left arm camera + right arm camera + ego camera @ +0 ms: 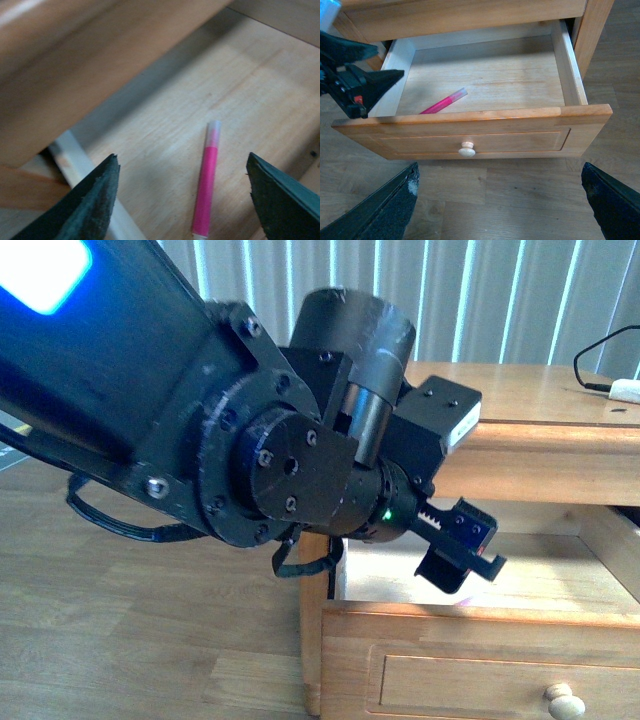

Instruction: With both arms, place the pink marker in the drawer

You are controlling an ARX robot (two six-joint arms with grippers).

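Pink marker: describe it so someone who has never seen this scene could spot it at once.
Find the honey-coloured wooden drawer, pulled open below the desktop. On its plywood bottom, near the front panel and under the open left gripper, lies the pink marker. It is the only object visible inside: slim, bright pink, with a pale cap.

This looks like a room in a home or a small office. The floor point(120, 640) is of wood-look planks, and pale vertical blinds point(500, 300) hang before a bright window. The bench point(540, 390) is a honey-coloured wooden desk with a drawer point(485, 140) and a round knob point(467, 149). A white adapter point(628, 390) with a black cable point(590, 365) lies on its top.
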